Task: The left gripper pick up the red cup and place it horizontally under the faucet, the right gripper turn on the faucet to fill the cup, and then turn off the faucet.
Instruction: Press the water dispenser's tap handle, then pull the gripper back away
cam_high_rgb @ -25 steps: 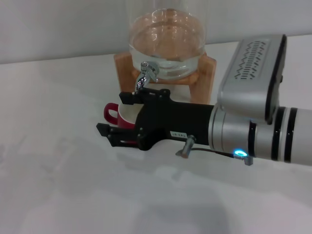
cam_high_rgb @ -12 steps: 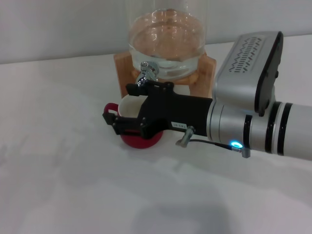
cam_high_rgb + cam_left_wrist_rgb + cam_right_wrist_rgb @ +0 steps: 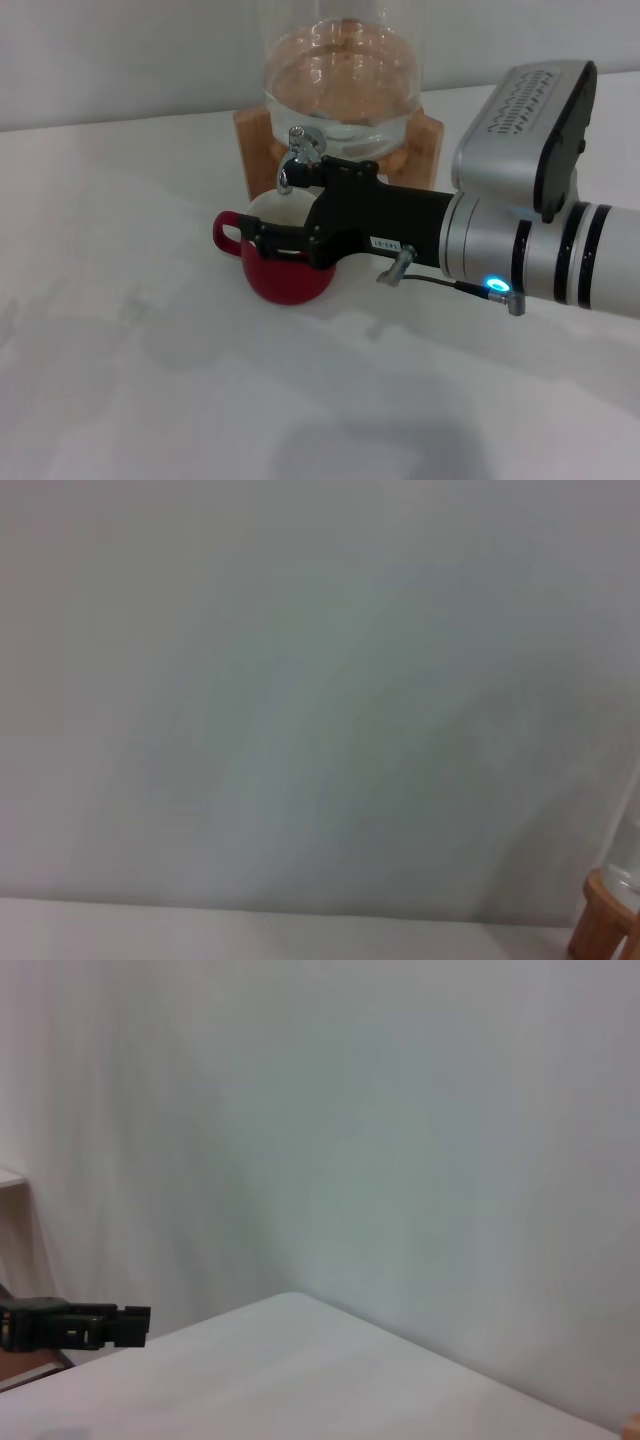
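The red cup (image 3: 287, 276) stands upright on the white table, right below the chrome faucet (image 3: 299, 150), with its handle pointing to the left. My right gripper (image 3: 282, 214), on the arm with the blue light, reaches in from the right. Its fingers are open: the upper one lies in front of the faucet spout, the lower one over the cup's rim. One black fingertip (image 3: 78, 1325) shows in the right wrist view. The left gripper is out of view; its wrist view shows only the wall, a strip of the table and a corner of the dispenser and its wooden stand (image 3: 603, 927).
The glass water dispenser (image 3: 340, 80) sits on its wooden stand (image 3: 254, 150) at the back of the table (image 3: 150, 380). The right arm's silver wrist housing (image 3: 520, 150) stands to the right of the stand.
My right gripper has moved right and back toward the faucet, uncovering most of the red cup. The cup has stayed in place.
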